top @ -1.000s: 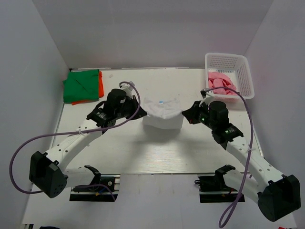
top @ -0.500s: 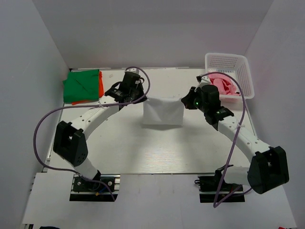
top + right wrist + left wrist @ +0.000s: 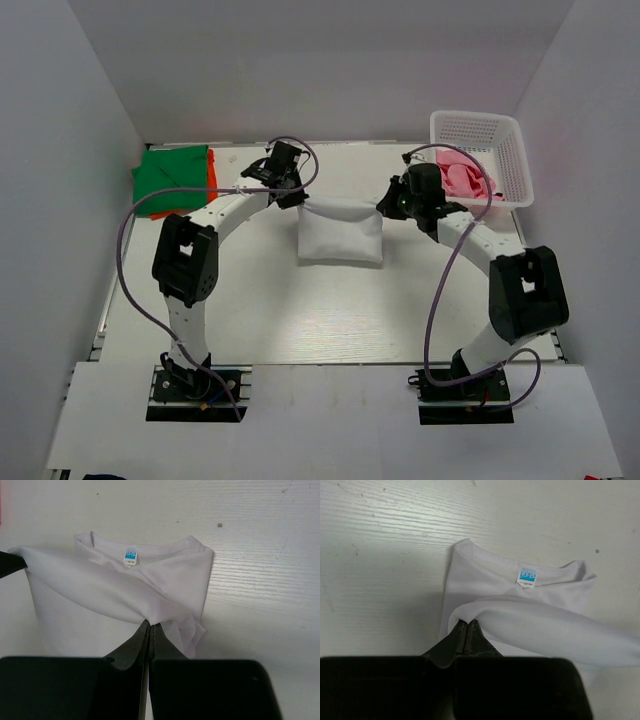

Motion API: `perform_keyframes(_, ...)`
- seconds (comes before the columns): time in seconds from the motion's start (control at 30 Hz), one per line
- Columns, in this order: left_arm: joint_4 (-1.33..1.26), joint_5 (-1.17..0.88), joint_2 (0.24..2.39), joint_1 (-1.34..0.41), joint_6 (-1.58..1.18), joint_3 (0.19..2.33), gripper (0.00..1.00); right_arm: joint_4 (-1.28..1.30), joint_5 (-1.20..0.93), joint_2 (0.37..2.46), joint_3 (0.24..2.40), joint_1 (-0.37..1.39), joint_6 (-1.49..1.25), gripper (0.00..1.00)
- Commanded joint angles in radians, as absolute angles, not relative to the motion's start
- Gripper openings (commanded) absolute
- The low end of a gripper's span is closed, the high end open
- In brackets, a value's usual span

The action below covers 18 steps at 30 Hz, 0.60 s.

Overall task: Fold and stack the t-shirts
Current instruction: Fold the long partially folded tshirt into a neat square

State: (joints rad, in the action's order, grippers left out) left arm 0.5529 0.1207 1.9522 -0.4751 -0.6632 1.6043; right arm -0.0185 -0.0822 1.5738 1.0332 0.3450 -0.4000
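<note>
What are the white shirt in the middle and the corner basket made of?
The white t-shirt looks like soft matte knit cloth, probably cotton: it sags and creases, with a stitched collar and sewn-in label. The basket looks like stiff white plastic, judging by its even moulded lattice walls.

The orange t-shirt (image 3: 212, 176), at ten o'clock in the top view, shows only a narrow strip — the green t-shirt (image 3: 172, 178) covers the rest. At two o'clock the pink t-shirt (image 3: 462, 180) is partly screened by the basket (image 3: 478, 122) wall. In the left wrist view the white t-shirt (image 3: 520, 595) runs off at three o'clock — its label (image 3: 527, 576) print is too small to read.
</note>
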Motion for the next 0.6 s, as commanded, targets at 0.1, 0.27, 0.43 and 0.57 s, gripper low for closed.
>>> perform_keyframes(0.1, 0.531, 0.089, 2.057, -0.431, -0.672, 1.710, 0.03, -0.041, -0.086, 1.716, 1.152, 0.319, -0.429, 0.00)
perform_keyframes(0.27, 0.545, 0.075, 2.123, -0.422, -0.652, 1.789, 0.43, -0.026, -0.089, 1.830, 1.242, 0.305, -0.452, 0.23)
perform_keyframes(0.43, 0.468, 0.043, 2.082, -0.422, -0.600, 1.776, 1.00, -0.015, -0.095, 1.827, 1.298, 0.310, -0.454, 0.90)
perform_keyframes(0.57, 0.468, 0.055, 2.008, -0.436, -0.577, 1.746, 1.00, -0.066, -0.176, 1.744, 1.206, 0.314, -0.472, 0.90)
